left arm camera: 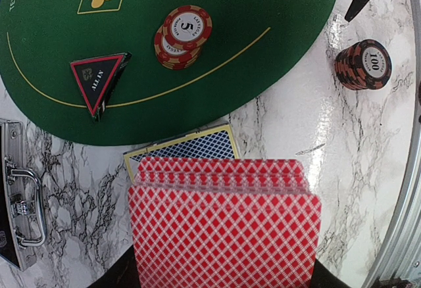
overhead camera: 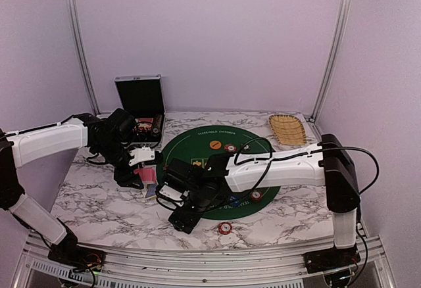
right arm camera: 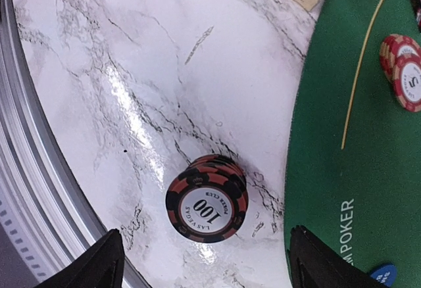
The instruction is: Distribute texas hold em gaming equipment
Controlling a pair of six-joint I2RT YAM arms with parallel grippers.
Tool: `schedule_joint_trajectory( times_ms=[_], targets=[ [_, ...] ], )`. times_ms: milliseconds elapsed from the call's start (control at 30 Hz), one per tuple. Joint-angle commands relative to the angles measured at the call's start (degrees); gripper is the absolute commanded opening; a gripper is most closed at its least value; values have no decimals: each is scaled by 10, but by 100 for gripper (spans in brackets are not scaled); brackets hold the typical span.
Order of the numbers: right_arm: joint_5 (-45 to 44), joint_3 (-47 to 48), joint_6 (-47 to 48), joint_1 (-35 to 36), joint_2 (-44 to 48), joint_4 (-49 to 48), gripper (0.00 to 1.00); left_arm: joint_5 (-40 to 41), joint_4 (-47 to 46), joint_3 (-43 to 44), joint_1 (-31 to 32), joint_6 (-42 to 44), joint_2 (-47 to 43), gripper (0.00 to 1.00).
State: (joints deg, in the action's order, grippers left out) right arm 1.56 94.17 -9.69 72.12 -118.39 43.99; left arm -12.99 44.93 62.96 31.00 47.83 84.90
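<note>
My left gripper (overhead camera: 141, 177) is shut on a deck of red-backed playing cards (left arm camera: 223, 225), held over a blue-backed card box (left arm camera: 187, 147) by the mat's edge; the cards hide its fingers. A dark triangular marker (left arm camera: 99, 79) and a stack of red-and-white chips (left arm camera: 185, 33) lie on the green mat (overhead camera: 197, 142). A dark-and-red chip stack (right arm camera: 207, 199) stands on the marble off the mat. My right gripper (right arm camera: 204, 268) is open just short of it, with fingers (right arm camera: 89, 267) clear of both sides. An orange button (overhead camera: 215, 144) lies at the mat's far side.
The open black case (overhead camera: 139, 97) stands at the back left, its handle (left arm camera: 23, 196) close to my left wrist. A wicker basket (overhead camera: 287, 129) sits at the back right. The table's metal front rail (right arm camera: 26, 189) runs close beside the dark chip stack.
</note>
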Motion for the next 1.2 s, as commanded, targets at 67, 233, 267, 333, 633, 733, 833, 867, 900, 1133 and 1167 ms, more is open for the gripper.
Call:
schedule_joint_trajectory(
  times_ms=[67, 233, 267, 333, 633, 733, 833, 867, 900, 1133, 1167],
  targets=[
    [18, 46, 26, 1, -28, -4, 79, -7, 13, 15, -3, 1, -18, 0],
    [17, 48, 29, 1, -34, -10, 73, -6, 13, 13, -3, 2, -19, 0],
    [17, 49, 30, 1, -36, -9, 73, -5, 14, 14, -3, 2, -19, 0],
    [16, 51, 30, 1, -42, -8, 71, -7, 14, 15, -3, 2, -18, 0],
    [22, 57, 33, 2, -55, -4, 62, -6, 15, 15, -3, 2, -18, 0],
    [23, 59, 33, 1, -59, -2, 56, -7, 15, 15, -3, 1, -18, 0],
    [23, 58, 33, 1, -60, -2, 50, -6, 15, 15, -3, 1, -19, 0],
    [23, 58, 33, 2, -61, -2, 48, -6, 15, 15, -3, 1, -20, 0],
    [22, 58, 33, 1, -61, -2, 47, -6, 15, 15, -3, 1, -20, 0],
    [14, 58, 37, 2, -63, 4, 51, -5, 16, 16, -3, 1, -20, 0],
    [12, 58, 38, 1, -64, 5, 52, -5, 16, 16, -3, 1, -20, 0]
  ],
)
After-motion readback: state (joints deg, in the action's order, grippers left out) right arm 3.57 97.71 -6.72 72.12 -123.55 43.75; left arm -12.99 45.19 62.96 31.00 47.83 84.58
